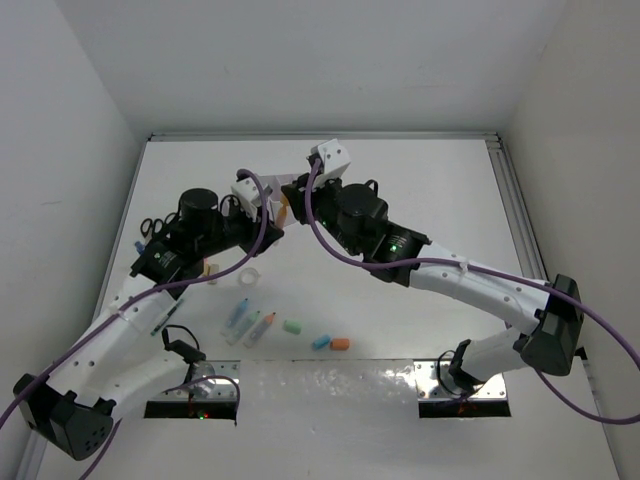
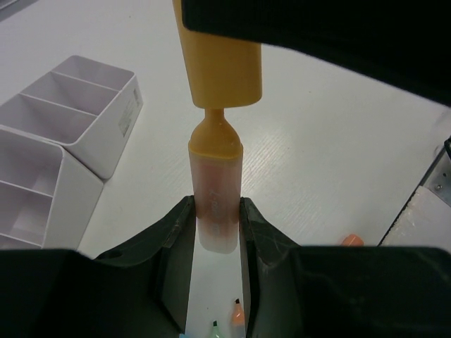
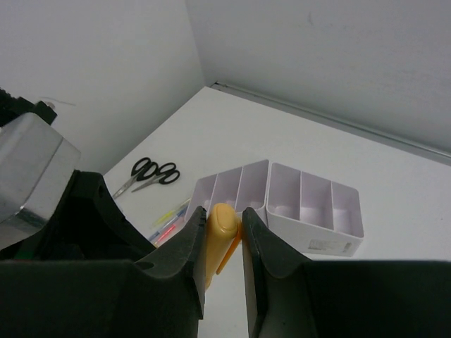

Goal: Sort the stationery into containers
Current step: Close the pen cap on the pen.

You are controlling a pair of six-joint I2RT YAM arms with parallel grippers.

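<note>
- Left gripper (image 2: 216,215) clamped on a translucent peach-orange marker barrel (image 2: 215,176), lower centre of the left wrist view.
- Right gripper (image 3: 224,222) pinches the yellow-orange plastic cap (image 3: 223,236). The cap is not seated, and the barrel's narrow neck shows below it.
- Pale lilac-white compartment organiser (image 3: 310,204) is right of centre in the right wrist view, with black-handled scissors (image 3: 151,172) left of it on the table.
</note>
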